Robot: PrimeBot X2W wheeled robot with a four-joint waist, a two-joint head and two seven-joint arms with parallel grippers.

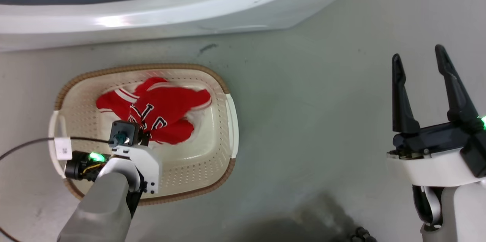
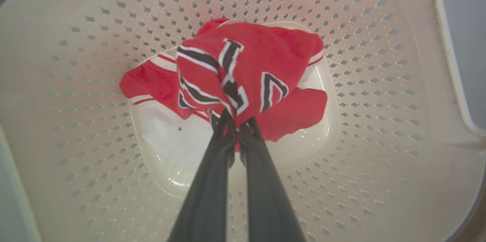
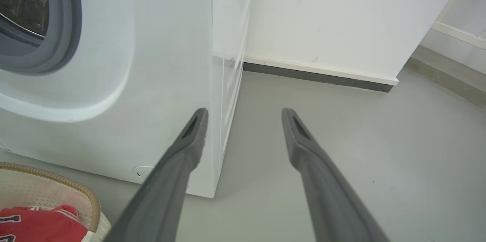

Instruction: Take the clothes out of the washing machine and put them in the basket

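Washing machine (image 1: 190, 10): interior hidden, remaining load impossible to tell. On floor (image 1: 322, 120) just beside it: basket (image 1: 228, 120). Inside: red clothes (image 1: 163, 109), pinched by closed left gripper (image 2: 237, 120); release pending. Right gripper (image 1: 417, 52) spread wide, empty.

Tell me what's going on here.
The left claw is down inside the basket, shut on a red jersey that lies bunched on the basket's bottom. It has not yet let go. The right claw hangs open and empty over the floor beside the washer.
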